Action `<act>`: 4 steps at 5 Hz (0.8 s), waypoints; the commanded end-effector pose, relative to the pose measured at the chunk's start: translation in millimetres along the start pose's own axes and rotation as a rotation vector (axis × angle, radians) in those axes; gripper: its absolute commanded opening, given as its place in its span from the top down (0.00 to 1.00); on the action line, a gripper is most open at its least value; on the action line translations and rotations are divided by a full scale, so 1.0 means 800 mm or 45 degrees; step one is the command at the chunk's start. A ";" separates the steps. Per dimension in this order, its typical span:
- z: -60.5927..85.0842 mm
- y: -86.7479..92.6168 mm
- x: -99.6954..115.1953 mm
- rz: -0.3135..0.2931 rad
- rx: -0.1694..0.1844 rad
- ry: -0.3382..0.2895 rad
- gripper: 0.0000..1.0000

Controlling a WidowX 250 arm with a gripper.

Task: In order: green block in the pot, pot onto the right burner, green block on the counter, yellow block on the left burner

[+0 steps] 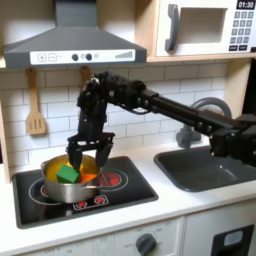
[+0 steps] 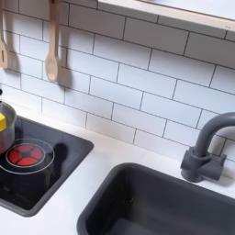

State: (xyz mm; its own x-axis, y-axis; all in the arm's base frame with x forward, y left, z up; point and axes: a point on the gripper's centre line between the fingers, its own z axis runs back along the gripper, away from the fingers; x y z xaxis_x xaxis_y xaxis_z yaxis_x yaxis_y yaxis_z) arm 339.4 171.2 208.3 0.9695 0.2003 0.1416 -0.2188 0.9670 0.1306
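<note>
On the cooktop (image 1: 70,190): pot (image 1: 70,180) holding green block (image 1: 67,173); gripper (image 1: 88,152) open just above, jaws spread; risk, a descending jaw may catch the rim and tip it.

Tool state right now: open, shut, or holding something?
Tool: open, fingers spread above the pot, holding nothing. The green block lies in the pot below it.

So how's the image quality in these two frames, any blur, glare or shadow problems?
First exterior view: soft and low-resolution, the pincer over the pot smeared dark, its state still readable as open. Second exterior view: sharper, evenly lit, soft shadows behind the wooden spoon, mild sheen on the faucet.
</note>
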 end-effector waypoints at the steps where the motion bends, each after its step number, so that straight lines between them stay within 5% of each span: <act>1: -0.003 0.000 0.008 0.017 0.015 -0.011 1.00; 4: -0.013 0.000 0.006 0.041 0.040 0.001 1.00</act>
State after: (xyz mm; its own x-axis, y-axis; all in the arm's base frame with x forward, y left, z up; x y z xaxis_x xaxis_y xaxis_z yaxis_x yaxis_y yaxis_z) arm 345.8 175.9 200.0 0.9606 0.2333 0.1509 -0.2564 0.9536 0.1578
